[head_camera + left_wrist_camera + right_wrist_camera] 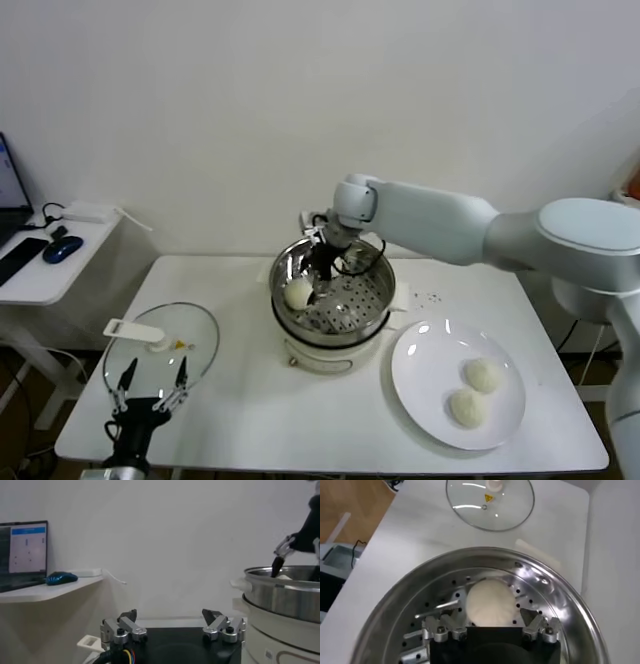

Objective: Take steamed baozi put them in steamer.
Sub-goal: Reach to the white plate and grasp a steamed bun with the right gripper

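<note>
Right gripper (490,630) stands wide open inside the round shiny stainless-steel steamer (372,262), straddling one cream-white round baozi (489,601) resting on its perforated floor, left side. Two more cream-white baozi (482,374) lie on the flat white plate (420,355) at right. Left gripper (150,385) idles open, near-left, beside the round glass lid (200,335).

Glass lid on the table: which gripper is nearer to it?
Left. The left gripper hovers at the glass lid's near edge, open; the right gripper is inside the steamer, above a bun.
</note>
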`<action>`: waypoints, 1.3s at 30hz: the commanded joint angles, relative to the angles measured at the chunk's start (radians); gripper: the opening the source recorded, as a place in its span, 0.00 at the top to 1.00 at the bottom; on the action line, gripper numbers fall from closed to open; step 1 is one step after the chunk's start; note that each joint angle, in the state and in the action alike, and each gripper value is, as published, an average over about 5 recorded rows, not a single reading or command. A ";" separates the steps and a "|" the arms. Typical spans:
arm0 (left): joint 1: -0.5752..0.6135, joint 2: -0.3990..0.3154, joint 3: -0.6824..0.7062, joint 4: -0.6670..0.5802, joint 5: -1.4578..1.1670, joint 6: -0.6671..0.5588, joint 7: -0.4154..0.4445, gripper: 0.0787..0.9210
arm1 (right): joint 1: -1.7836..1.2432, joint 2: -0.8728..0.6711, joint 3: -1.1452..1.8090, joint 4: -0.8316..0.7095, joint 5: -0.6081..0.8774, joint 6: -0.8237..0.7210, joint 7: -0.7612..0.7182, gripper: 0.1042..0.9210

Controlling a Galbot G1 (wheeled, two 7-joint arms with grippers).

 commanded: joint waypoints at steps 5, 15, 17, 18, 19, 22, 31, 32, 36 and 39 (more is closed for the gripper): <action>-0.009 0.009 -0.001 -0.011 -0.005 0.000 -0.004 0.12 | 0.335 -0.405 -0.190 0.328 0.066 0.082 -0.126 0.12; -0.022 0.007 0.003 -0.027 0.002 0.013 -0.012 0.12 | 0.251 -0.729 -0.196 0.478 -0.174 0.096 -0.145 0.12; -0.016 0.006 0.000 -0.033 -0.001 0.015 -0.014 0.12 | 0.207 -0.773 -0.176 0.492 -0.217 0.100 -0.144 0.12; -0.011 0.006 -0.003 -0.036 -0.003 0.015 -0.014 0.12 | 0.184 -0.791 -0.167 0.500 -0.241 0.104 -0.144 0.12; -0.006 0.007 -0.005 -0.039 -0.005 0.015 -0.014 0.12 | 0.158 -0.809 -0.158 0.507 -0.265 0.107 -0.143 0.12; 0.011 0.008 -0.013 -0.046 -0.007 0.013 -0.014 0.12 | 0.082 -0.850 -0.125 0.522 -0.334 0.114 -0.142 0.12; 0.037 0.003 -0.016 -0.065 -0.004 0.012 -0.014 0.12 | -0.266 -0.880 0.115 0.493 -0.533 0.098 -0.117 0.12; 0.037 0.003 -0.016 -0.065 -0.001 0.013 -0.014 0.12 | -0.290 -0.878 0.133 0.491 -0.539 0.096 -0.115 0.12; 0.037 -0.002 -0.013 -0.064 0.009 0.014 -0.013 0.12 | -0.364 -0.871 0.175 0.495 -0.547 0.083 -0.106 0.12; 0.038 -0.003 -0.012 -0.060 0.010 0.012 -0.013 0.12 | -0.396 -0.864 0.186 0.503 -0.549 0.076 -0.101 0.12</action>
